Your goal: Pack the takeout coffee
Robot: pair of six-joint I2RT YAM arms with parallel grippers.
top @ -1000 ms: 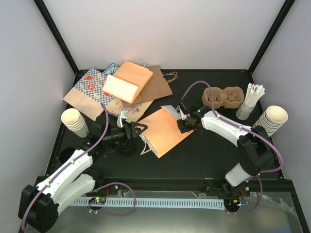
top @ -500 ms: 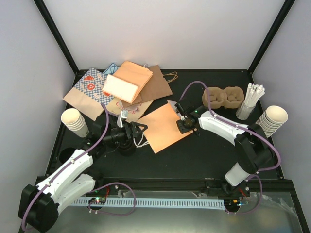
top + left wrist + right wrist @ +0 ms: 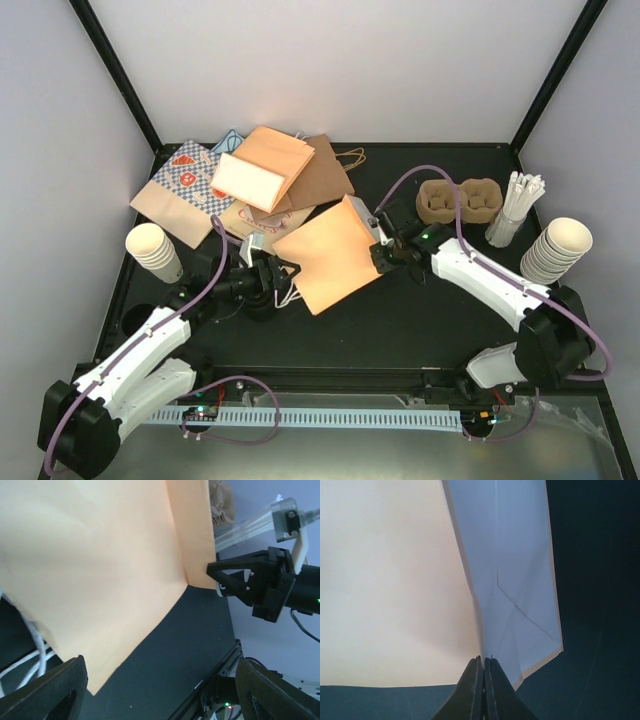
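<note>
Arms meet near the middle of the black tabletop (image 3: 430, 320) from opposite sides. The right arm (image 3: 480, 280) stretches from its base at the near right corner, its white forearm running leftward and slightly away. The right fingers (image 3: 483, 667) are pressed flat together on the right edge of an orange bag (image 3: 325, 255), pinching the paper where a side fold meets the front panel. In that grip the bag tilts, its right side raised and its lower left corner towards the left arm (image 3: 150, 340). That arm angles up from the near left corner, elbow low, wrist turned to the right. The left fingers (image 3: 283, 276) stand wide apart, holding nothing, just short of the bag's lower left corner and its white cord handles (image 3: 30, 645).

The bag is smooth matte paper, flat and rectangular, with crisp creases; its side fold looks pale in the right wrist view. The carrier (image 3: 458, 200) is brown moulded pulp, rough and lumpy, with two round wells. It sits at the back right of the tabletop, beyond the right wrist and apart from the bag. Beside it stands a holder of white straws (image 3: 515, 205), then a stack of cream cups (image 3: 558, 248). Another cup stack (image 3: 152, 250) stands at the left edge. Flat paper bags (image 3: 250, 180), brown, orange and checked, lie heaped at the back left.
</note>
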